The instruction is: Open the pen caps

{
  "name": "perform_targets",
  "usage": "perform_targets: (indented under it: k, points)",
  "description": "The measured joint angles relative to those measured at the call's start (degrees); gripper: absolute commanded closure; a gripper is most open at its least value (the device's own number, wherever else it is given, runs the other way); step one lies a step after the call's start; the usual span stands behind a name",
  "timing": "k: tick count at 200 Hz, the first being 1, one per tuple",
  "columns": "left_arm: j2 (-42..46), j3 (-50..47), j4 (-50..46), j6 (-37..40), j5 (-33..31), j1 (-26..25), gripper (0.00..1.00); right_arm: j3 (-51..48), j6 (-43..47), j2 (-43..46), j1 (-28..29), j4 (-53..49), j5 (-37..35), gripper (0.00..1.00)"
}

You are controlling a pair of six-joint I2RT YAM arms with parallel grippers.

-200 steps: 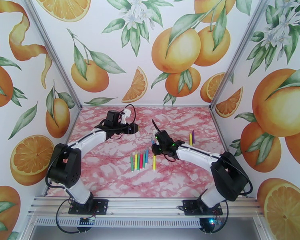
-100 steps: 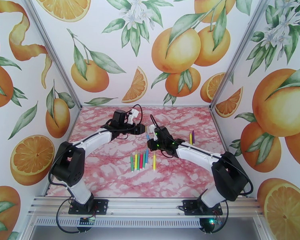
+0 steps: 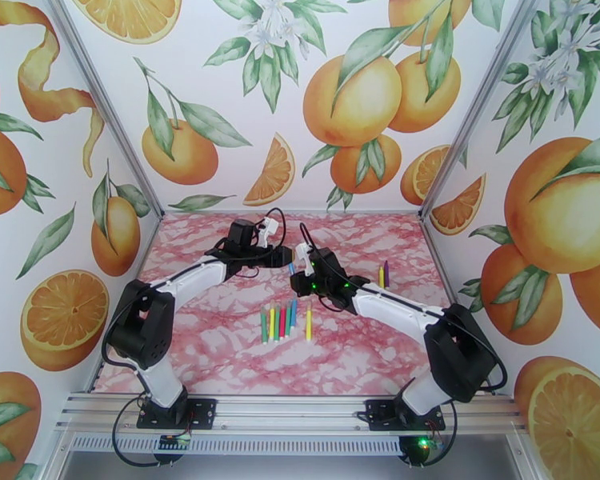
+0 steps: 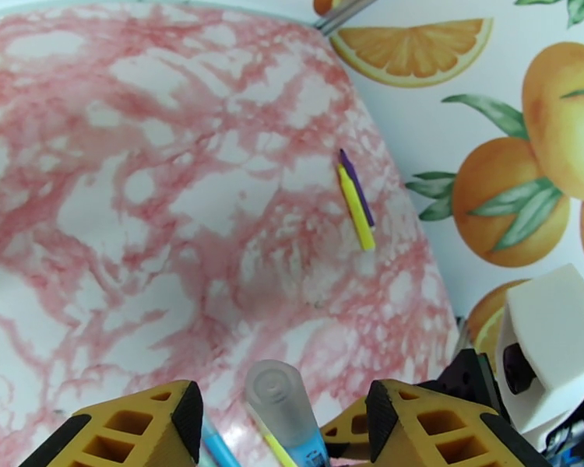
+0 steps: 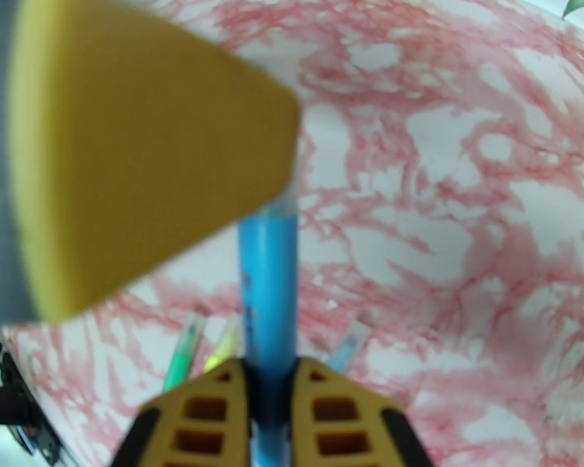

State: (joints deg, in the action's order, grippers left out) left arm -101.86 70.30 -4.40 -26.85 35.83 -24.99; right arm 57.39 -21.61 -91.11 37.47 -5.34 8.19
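One blue pen (image 5: 269, 297), pinched by the right gripper (image 5: 270, 380), has its cap (image 4: 279, 395) inside the half-open left gripper (image 4: 283, 405), seemingly untouched.

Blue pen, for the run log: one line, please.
right fingers: shut on blue pen | left fingers: open around cap | cap: on pen

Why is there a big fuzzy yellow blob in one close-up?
Right wrist view: that blob is a yellow finger of the other arm, too close to the lens to focus; the blue pen in the right pincer is soft too. Left wrist view: the clear cap nearby is soft, the yellow pen farther off crisp. Top view: evenly lit, sharp.
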Motion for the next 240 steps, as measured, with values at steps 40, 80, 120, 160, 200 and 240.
perform_targets:
  k: [40, 80, 120, 160, 200, 240]
  points:
    - [-0.50, 0.74, 0.24, -0.66, 0.33, -0.17, 0.50, 0.00, 0.02, 0.00, 0.00, 0.66, 0.90, 0.86]
    - [-0.81, 1.18, 1.03, -1.64, 0.98, -0.17, 0.60, 0.00, 0.07, 0.00, 0.37, 1.09, 1.33, 0.85]
    - [-1.68, 1.46, 1.25, -2.54, 1.88, -0.17, 0.73, 0.00, 0.52, 0.00, 0.90, 1.38, 1.36, 0.85]
    - [-1.88, 1.57, 2.03, -3.41, 2.71, -0.17, 0.84, 0.00, 0.70, 0.00, 1.05, 1.79, 1.31, 0.85]
    - [-2.01, 1.79, 2.51, -4.07, 3.15, -0.17, 0.91, 0.00, 0.68, 0.00, 1.03, 2.16, 1.22, 0.77]
    - [-2.03, 1.81, 2.84, -4.13, 4.13, -0.22, 0.94, 0.00, 0.76, -0.02, 1.09, 2.60, 1.18, 0.64]
